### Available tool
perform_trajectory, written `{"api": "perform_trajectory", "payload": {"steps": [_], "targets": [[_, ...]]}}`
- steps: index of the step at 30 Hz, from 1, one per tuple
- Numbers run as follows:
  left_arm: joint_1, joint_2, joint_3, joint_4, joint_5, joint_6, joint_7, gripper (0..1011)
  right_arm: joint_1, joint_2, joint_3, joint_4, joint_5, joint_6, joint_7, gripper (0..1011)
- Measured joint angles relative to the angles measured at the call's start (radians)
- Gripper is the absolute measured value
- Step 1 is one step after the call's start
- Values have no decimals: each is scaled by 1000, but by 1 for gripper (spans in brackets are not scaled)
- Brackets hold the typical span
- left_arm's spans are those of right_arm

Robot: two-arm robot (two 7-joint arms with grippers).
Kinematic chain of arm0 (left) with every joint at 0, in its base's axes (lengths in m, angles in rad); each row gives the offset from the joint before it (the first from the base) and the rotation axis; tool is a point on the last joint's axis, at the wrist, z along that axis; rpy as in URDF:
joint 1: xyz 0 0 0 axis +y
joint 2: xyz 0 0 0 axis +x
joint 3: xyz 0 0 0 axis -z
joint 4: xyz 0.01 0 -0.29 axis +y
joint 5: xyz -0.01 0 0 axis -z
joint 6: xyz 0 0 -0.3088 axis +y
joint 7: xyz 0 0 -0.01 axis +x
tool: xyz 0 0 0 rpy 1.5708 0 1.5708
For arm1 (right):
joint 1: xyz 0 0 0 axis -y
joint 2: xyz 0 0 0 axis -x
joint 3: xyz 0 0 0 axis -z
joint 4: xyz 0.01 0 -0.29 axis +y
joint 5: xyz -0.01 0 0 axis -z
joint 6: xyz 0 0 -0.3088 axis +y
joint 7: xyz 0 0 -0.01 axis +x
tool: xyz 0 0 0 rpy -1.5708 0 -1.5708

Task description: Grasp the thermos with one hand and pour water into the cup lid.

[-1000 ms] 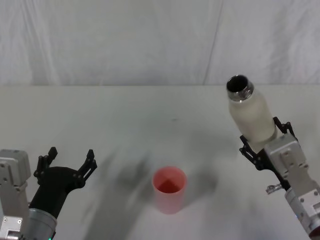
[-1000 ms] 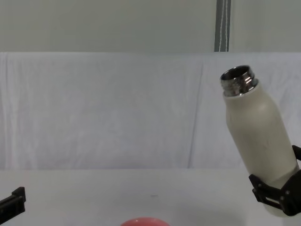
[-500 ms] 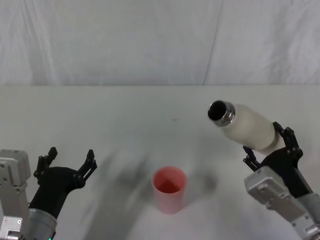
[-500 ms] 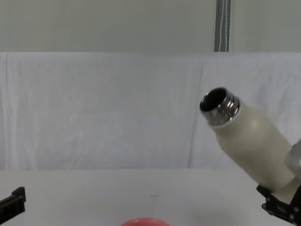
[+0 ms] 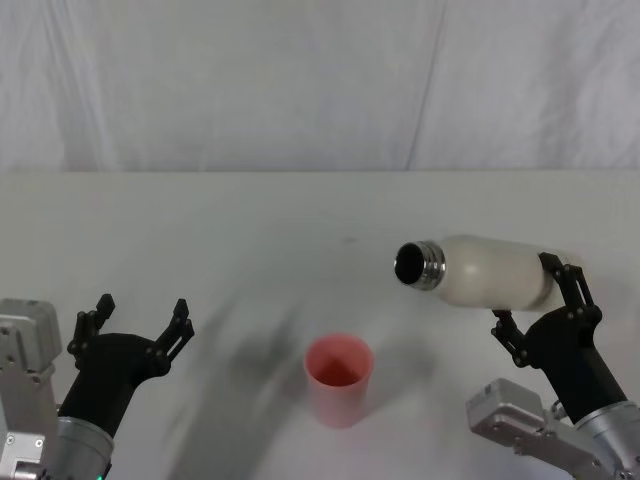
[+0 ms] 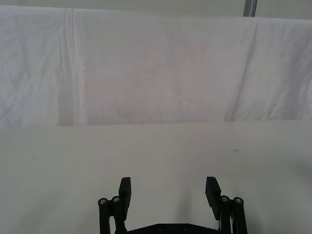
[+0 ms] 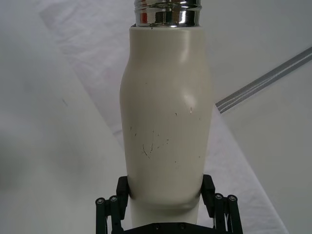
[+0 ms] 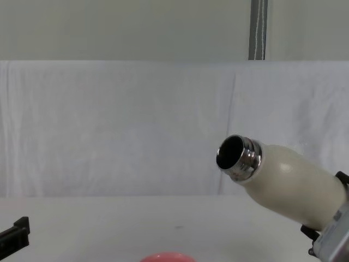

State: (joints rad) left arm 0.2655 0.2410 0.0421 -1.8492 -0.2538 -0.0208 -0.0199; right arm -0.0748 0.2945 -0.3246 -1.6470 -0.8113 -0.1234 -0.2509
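The cream-white thermos [image 5: 485, 272] is held off the table, tipped almost level, its open steel neck [image 5: 418, 264] pointing toward the middle. My right gripper [image 5: 540, 295] is shut on its base end; the right wrist view shows the thermos [image 7: 165, 112] between the black fingers [image 7: 122, 190]. The chest view has the thermos [image 8: 289, 183] slanting in from the right. The pink cup lid [image 5: 339, 378] stands upright on the table, below and to the left of the neck; its rim [image 8: 163, 256] peeks in low in the chest view. My left gripper [image 5: 140, 322] stays open at the near left.
A white cloth covers the table [image 5: 250, 230] and hangs as a backdrop behind it. A metal strip [image 8: 257, 30] runs up the wall at the back right. Bare cloth lies between the cup lid and the left gripper [image 6: 168, 187].
The right gripper has tipped the thermos from near upright down to almost level, its neck swinging lower and leftward toward the cup lid. The left arm and cup lid have not moved.
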Motion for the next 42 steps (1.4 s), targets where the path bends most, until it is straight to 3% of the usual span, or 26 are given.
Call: {"api": "perform_trajectory", "payload": {"steps": [17, 21, 31, 42], "targets": [[0, 0, 0, 0, 0, 0, 0, 1001, 30, 51, -52, 50, -123, -18, -105, 935], [0, 0, 0, 0, 0, 0, 0, 1001, 44, 83, -73, 63, -163, -29, -133, 935], [0, 0, 0, 0, 0, 0, 0, 1001, 60, 138, -114, 66, -215, -20, -136, 935], [0, 0, 0, 0, 0, 0, 0, 1001, 76, 165, -147, 63, -246, 11, -137, 935]]}}
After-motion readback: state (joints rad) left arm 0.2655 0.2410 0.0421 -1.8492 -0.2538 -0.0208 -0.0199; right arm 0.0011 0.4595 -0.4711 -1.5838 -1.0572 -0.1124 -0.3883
